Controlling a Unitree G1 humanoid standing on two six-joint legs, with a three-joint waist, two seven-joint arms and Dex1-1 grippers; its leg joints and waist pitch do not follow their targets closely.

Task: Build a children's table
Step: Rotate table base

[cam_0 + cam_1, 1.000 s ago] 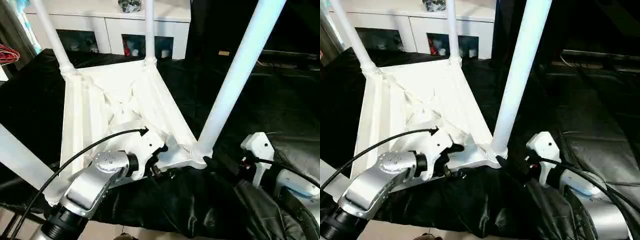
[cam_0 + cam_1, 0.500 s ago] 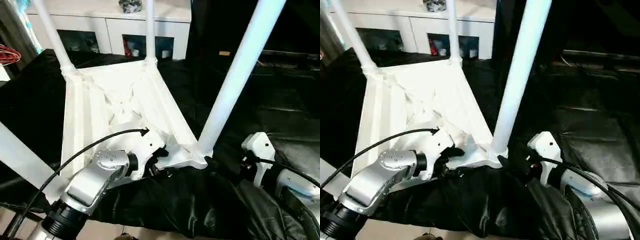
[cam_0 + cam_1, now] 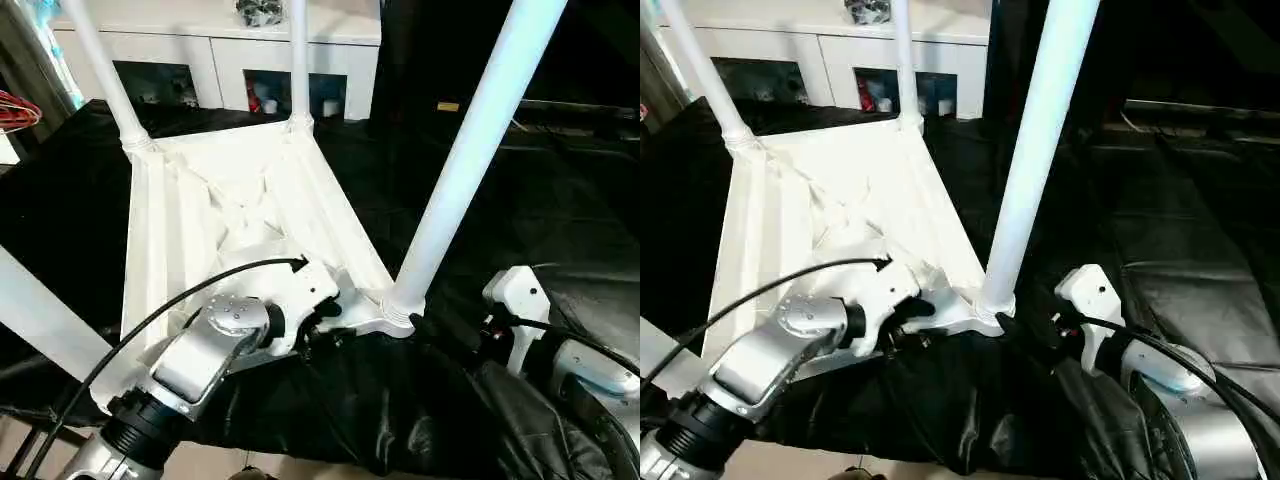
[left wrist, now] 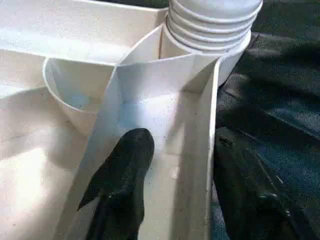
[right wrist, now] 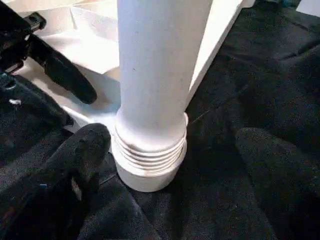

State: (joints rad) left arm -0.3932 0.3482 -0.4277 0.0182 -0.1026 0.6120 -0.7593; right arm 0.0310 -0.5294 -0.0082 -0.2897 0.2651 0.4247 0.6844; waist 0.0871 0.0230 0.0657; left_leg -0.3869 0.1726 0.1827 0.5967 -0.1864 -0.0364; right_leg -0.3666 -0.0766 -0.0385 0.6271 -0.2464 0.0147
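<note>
Children's table (image 3: 230,200): upside down on black-covered bench (image 3: 560,220), legs up. Left gripper (image 4: 172,170): jaws straddle its near edge rib. Right gripper (image 5: 170,150): jaws spread around near leg (image 5: 155,65) (at socket).

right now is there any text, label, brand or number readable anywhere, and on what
None can be read.
The table top, its near leg and both grippers, left and right, bear no visible print.
The small tan tag on the dark surface behind is too small to read.
</note>
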